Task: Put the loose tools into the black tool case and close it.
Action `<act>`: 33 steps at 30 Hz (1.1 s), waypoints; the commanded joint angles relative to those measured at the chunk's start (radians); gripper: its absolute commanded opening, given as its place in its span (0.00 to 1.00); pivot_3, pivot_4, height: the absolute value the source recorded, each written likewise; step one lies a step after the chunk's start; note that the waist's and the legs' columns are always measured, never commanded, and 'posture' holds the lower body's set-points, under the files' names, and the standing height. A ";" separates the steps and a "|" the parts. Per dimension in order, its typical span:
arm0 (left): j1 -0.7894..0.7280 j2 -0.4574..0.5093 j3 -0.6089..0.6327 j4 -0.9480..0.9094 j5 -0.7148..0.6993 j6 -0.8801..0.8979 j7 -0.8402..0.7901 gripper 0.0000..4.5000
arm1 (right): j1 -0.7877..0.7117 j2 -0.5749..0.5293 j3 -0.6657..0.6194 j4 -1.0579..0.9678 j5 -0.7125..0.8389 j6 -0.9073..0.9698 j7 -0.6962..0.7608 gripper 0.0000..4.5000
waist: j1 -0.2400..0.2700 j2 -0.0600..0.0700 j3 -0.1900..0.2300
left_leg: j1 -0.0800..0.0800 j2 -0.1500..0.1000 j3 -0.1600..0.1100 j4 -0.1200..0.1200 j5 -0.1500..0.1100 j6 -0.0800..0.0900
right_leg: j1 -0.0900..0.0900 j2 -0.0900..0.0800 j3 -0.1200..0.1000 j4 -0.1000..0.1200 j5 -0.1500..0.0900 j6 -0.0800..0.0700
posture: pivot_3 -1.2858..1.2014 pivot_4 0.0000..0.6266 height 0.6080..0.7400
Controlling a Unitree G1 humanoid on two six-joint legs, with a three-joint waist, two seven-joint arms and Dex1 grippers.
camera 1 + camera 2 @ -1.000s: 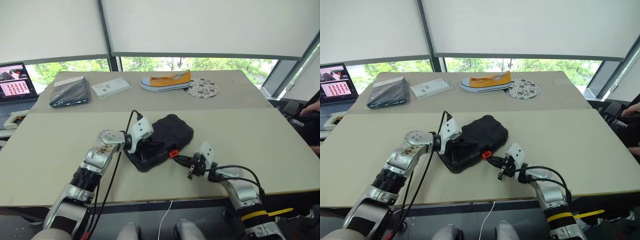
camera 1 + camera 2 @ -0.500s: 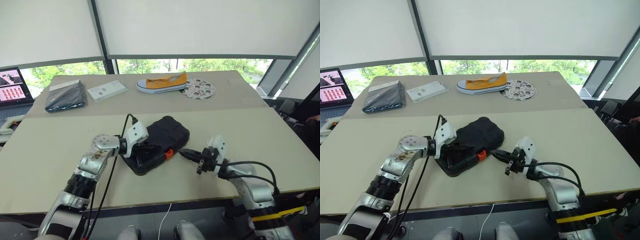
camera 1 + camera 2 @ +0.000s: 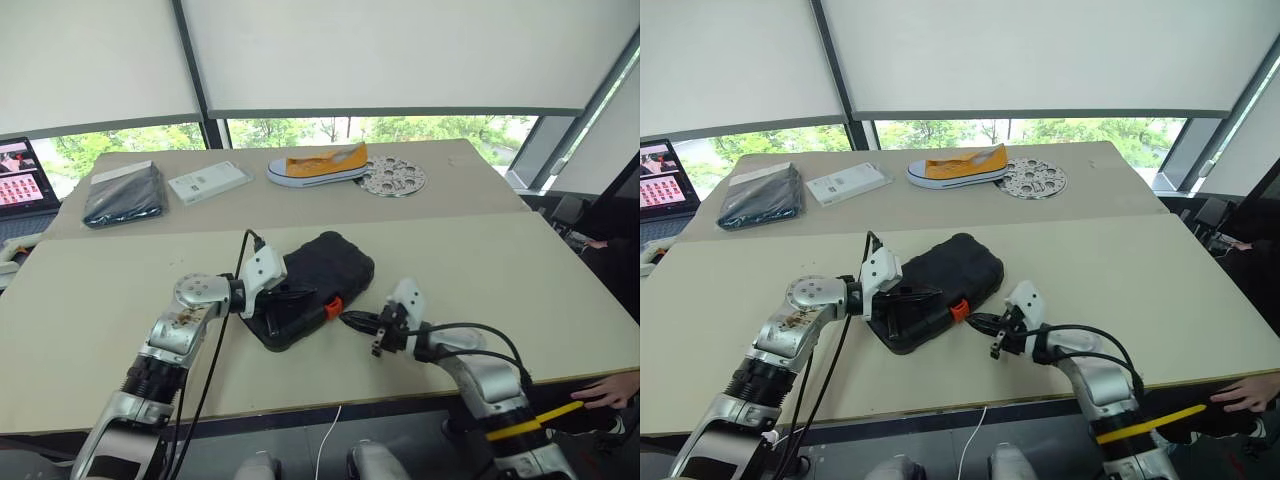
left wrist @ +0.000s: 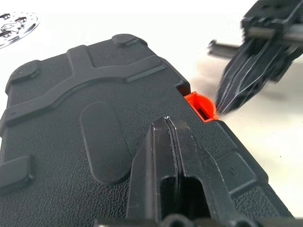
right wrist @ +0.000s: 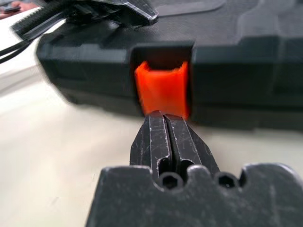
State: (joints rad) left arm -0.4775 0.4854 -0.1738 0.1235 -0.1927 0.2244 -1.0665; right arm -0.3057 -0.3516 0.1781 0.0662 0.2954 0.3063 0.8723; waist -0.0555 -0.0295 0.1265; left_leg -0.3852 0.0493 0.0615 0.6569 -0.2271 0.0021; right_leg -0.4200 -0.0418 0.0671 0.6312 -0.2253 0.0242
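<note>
Since half a second ago the right hand (image 5: 163, 118) has come back in toward the orange latch (image 5: 162, 90), fingers pressed together, tips at it. The left hand (image 4: 166, 124), fingers also pressed together, rests on the lid. The case (image 3: 325, 275) lies closed mid-tabletop (image 3: 520, 270), black and textured.

Black tool case (image 3: 318, 283), textured shell, orange latch (image 3: 332, 307); yellow-orange shoe (image 3: 317, 165) with white sole, upper centre; beige table (image 3: 500, 270).
</note>
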 commanded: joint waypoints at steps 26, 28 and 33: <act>0.668 0.298 0.648 0.007 -0.081 -0.379 0.040 1.00 | 0.178 -0.400 -0.401 0.104 0.031 -0.687 0.312 0.99 | 0.019 -0.014 0.022 | -0.004 0.000 0.004 -0.007 -0.002 -0.002 | -0.006 -0.004 0.000 -0.006 -0.005 -0.005 | 0.52 0.24 1.00; 0.694 0.289 0.647 -0.014 -0.080 -0.392 0.055 1.00 | 0.140 -0.409 -0.394 0.177 0.018 -0.735 0.331 0.99 | 0.027 -0.015 0.023 | -0.004 0.002 0.004 -0.006 -0.002 -0.002 | -0.006 -0.005 0.000 -0.005 -0.006 -0.006 | 0.52 0.24 1.00; 0.697 0.271 0.630 -0.076 -0.076 -0.406 0.115 1.00 | 0.070 -0.408 -0.371 0.293 -0.004 -0.804 0.341 0.99 | 0.044 -0.015 0.023 | -0.004 0.001 0.005 -0.007 -0.002 -0.002 | -0.006 -0.009 -0.001 -0.005 -0.005 -0.007 | 0.52 0.24 1.00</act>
State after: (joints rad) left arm 0.2280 0.7547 0.4431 0.0892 -0.2746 -0.1548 -0.9786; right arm -0.2203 -0.7444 -0.1860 0.3397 0.2906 -0.4582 1.2073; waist -0.0116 -0.0442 0.1494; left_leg -0.3896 0.0503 0.0670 0.6499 -0.2287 0.0000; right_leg -0.4264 -0.0510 0.0656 0.6259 -0.2308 0.0173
